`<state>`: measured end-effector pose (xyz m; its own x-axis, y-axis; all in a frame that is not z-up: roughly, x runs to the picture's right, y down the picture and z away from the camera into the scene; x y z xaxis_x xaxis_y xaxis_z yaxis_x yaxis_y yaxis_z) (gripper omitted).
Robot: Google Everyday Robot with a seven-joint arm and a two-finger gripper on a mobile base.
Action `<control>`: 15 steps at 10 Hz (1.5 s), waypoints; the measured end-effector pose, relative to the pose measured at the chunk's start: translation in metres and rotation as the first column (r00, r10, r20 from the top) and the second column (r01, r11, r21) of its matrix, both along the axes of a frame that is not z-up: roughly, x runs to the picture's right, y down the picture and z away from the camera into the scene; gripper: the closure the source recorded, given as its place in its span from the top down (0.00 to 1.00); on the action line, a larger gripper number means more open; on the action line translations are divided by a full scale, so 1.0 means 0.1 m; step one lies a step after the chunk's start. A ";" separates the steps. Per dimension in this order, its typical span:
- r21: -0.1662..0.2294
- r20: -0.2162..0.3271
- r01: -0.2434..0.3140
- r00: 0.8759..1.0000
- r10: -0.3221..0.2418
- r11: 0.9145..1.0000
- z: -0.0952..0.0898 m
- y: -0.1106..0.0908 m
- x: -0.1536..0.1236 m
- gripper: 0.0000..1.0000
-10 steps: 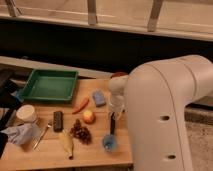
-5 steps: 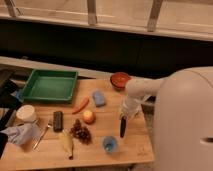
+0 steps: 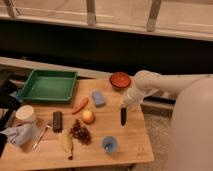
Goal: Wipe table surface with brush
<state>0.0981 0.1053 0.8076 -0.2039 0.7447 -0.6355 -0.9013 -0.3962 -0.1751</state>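
The table surface [image 3: 134, 142] is a light tan plank top filling the lower left of the camera view. My arm reaches in from the right. My gripper [image 3: 125, 105] hangs over the right part of the table, just in front of the red bowl. It is shut on the brush [image 3: 123, 116], a slim black stick that sticks out from the gripper toward the front of the table. The brush's end is seen against the wood, to the right of the orange fruit. I cannot tell whether it touches.
A green tray [image 3: 50, 85] stands at the back left and a red bowl [image 3: 120, 80] at the back right. On the table lie a blue sponge [image 3: 98, 98], carrot [image 3: 80, 105], orange fruit [image 3: 88, 116], grapes [image 3: 80, 132], banana [image 3: 66, 142], black block [image 3: 57, 121], blue cup [image 3: 110, 145] and white cup [image 3: 26, 113].
My arm has drawn back to the right and uncovers more of the table. The gripper with the brush has shifted from the table's middle toward the right side.
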 end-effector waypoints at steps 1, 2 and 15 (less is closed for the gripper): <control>0.011 0.036 0.018 0.999 -0.018 1.000 -0.03 0.00 -0.15 0.00; 0.013 0.065 0.037 0.997 -0.037 0.999 -0.09 0.07 -0.26 0.00; -0.027 0.045 -0.016 0.999 0.017 1.000 0.06 0.11 0.12 0.00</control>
